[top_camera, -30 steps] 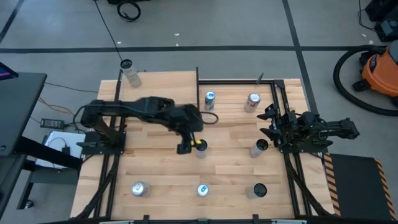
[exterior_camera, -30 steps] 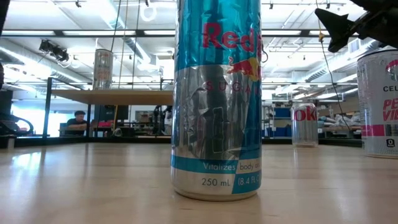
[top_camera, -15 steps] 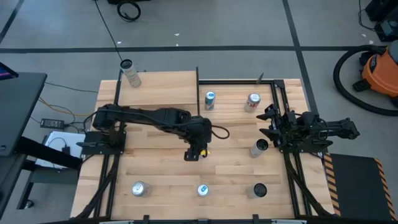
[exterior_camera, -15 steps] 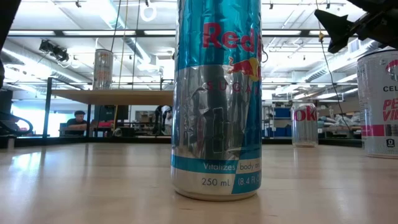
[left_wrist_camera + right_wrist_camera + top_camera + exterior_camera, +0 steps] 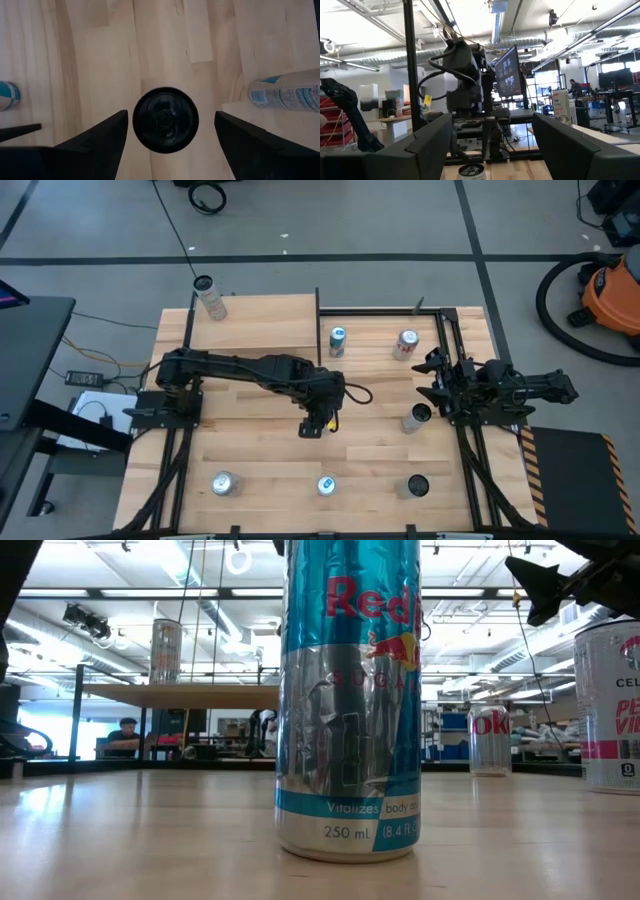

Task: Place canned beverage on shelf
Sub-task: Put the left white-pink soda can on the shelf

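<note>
- At the far left the shelf [image 5: 262,322] carries 1 can [image 5: 210,300] at its outer back corner. We judge that 1 placement is done.
- Next comes the left end effector [image 5: 318,423], reaching out over the middle of the surface [image 5: 250,445] and pointing straight down.
- Its fingers are spread wide on either side of a black-topped can [image 5: 165,120]. Bare wood shows between each finger and the can, so it has hold of nothing.
- We take this as the approach to a grasp. Closing, lifting and carrying the can over to the shelf are all left to do.
- The black-topped can stands upright on the surface, well apart from the shelf.
- Behind it stand 2 cans, a blue one [image 5: 337,340] and a red-and-white one [image 5: 405,343].
- Along the front edge stand 3 more: a silver-topped one [image 5: 222,483], a blue-topped one [image 5: 326,485] and a dark-topped one [image 5: 417,485].
- Farther right, 1 can [image 5: 418,418] stands just beside the right end effector [image 5: 432,378], which waits at the right edge with its fingers apart and empty.
- We count 8 cans in all, 1 on the shelf and 7 on the surface, plus 1 shelf and 2 arms.
</note>
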Robot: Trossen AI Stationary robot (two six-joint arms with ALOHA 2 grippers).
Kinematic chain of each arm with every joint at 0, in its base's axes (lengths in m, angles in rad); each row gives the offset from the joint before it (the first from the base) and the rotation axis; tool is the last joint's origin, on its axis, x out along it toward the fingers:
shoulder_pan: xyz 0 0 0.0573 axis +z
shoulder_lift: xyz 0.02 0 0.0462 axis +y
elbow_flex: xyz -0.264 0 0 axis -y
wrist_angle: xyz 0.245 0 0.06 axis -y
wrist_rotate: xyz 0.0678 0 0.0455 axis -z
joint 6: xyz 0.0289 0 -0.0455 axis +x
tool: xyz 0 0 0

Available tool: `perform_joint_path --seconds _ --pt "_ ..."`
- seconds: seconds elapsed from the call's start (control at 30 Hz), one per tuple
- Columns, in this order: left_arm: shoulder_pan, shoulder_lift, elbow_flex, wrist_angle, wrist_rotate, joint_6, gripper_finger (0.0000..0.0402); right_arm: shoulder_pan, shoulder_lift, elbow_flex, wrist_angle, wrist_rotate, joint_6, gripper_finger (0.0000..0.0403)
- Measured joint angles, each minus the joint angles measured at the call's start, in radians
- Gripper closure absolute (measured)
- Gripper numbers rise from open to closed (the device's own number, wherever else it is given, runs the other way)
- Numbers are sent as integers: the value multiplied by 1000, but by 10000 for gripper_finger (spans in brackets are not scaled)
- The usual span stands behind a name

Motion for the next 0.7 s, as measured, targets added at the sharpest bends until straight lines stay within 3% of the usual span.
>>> perform_joint_path --seconds 0.7 --pt "0 60 2 2 45 0 102 0 4 0 -5 0 0 117"
